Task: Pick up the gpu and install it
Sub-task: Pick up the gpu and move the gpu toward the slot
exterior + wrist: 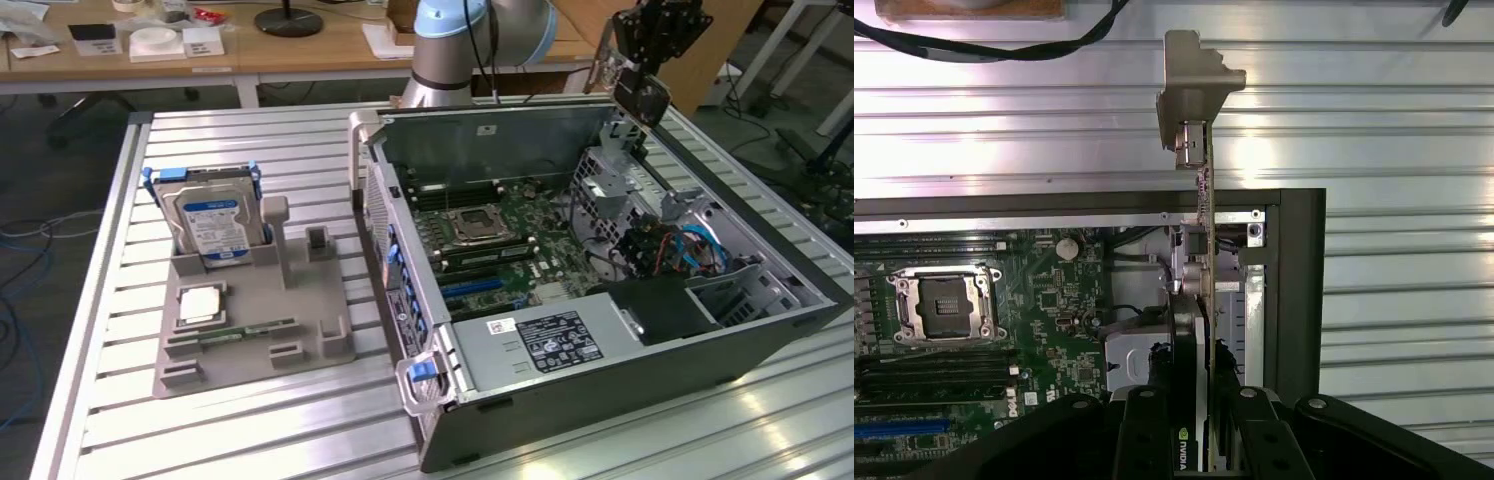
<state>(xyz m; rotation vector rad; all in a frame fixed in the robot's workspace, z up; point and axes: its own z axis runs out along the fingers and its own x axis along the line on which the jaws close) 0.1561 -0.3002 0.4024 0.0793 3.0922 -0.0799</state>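
We note the tool [1197,405] clamped on the graphics card [1205,250], held edge-on, metal bracket [1192,90] outermost, over the computer case [1299,300] end wall, likely to square it with the motherboard [1054,310].

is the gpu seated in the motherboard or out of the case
Out. The gripper holds the gpu edge-on in the air above the open case, clear of the motherboard.

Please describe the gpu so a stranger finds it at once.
Above the open computer case, at the exterior view's upper right, hangs the arm's pincer. The gpu is the thin dark card clamped there, alone ending in a silvery bracket.
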